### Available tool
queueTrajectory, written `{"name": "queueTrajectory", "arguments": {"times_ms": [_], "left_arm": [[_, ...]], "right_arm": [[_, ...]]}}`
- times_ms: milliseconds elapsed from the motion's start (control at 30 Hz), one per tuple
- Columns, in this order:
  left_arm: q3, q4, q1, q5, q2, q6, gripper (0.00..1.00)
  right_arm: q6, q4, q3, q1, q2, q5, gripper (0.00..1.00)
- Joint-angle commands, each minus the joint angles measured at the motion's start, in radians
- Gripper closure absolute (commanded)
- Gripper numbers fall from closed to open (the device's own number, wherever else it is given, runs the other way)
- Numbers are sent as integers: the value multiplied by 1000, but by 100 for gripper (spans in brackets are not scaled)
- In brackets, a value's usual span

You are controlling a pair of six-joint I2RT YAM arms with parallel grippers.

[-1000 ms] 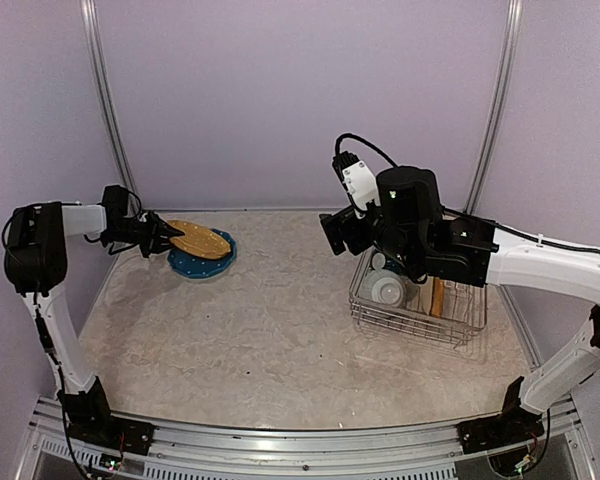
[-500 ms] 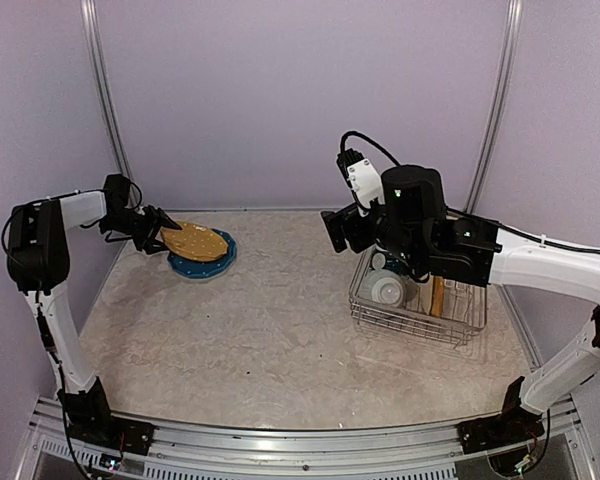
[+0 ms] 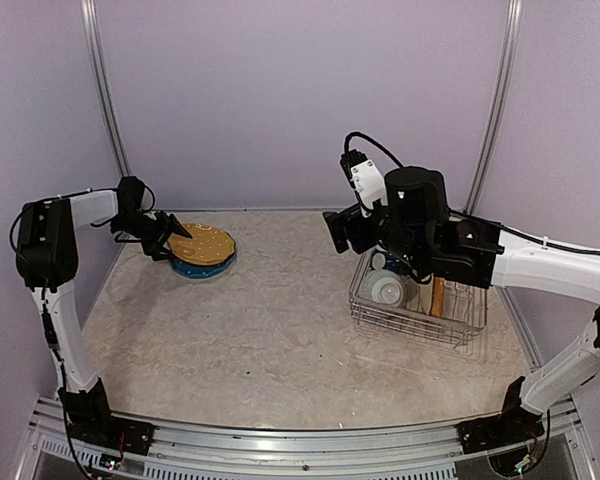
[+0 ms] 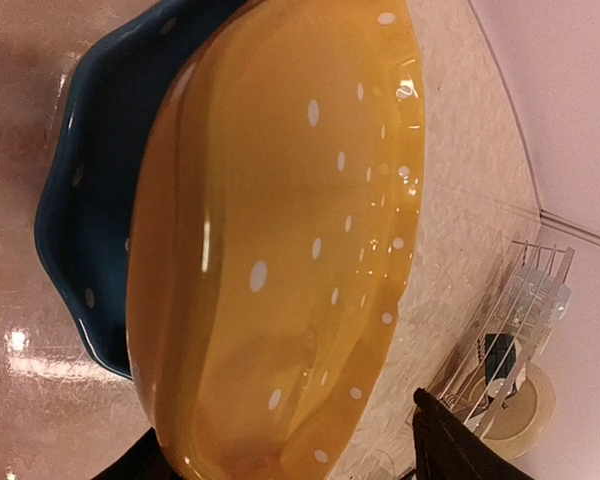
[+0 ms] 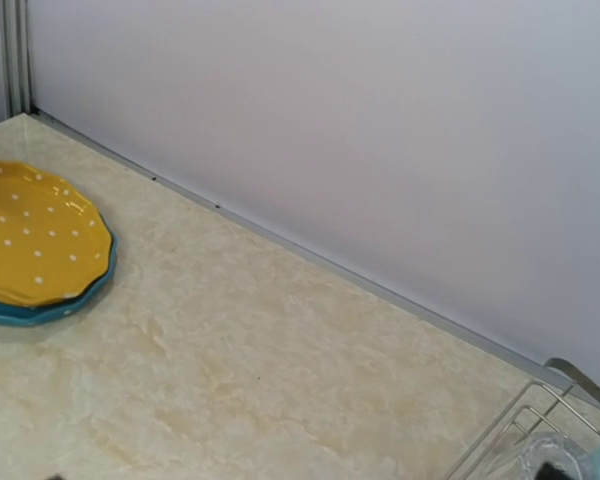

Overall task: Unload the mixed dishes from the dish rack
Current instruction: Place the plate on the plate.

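Well left of the dish rack [image 3: 458, 325], your yellow plate [image 3: 204, 242] lies tilted on a blue plate [image 3: 190, 268]. Your left gripper [image 3: 172, 241] sits at the yellow plate's rim on the side away from the rack, fingers spread wide and clamping nothing. Above the rack's far left corner hangs your right gripper [image 3: 336, 232]; it stands fully open.

White dots speckle both the round yellow-orange ceramic plate [image 4: 280, 230] and the scalloped dark blue plate [image 4: 85, 210]; cream-marbled tabletop [image 5: 280, 350].
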Motion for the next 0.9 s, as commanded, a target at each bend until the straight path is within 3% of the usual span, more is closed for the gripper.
{"name": "queueTrajectory", "arguments": {"times_ms": [0, 300, 367, 633, 867], "left_arm": [[56, -26, -7, -37, 8, 42, 28], [84, -70, -6, -93, 17, 64, 17], [82, -70, -6, -105, 9, 67, 9], [79, -69, -9, -119, -30, 69, 8], [29, -15, -35, -84, -130, 64, 8]], "right_arm": [[31, 14, -19, -12, -31, -1, 1], [60, -17, 0, -16, -26, 70, 0], [81, -46, 13, -20, -23, 121, 0], [186, -171, 43, -53, -63, 184, 0], [314, -421, 127, -63, -77, 253, 0]]}}
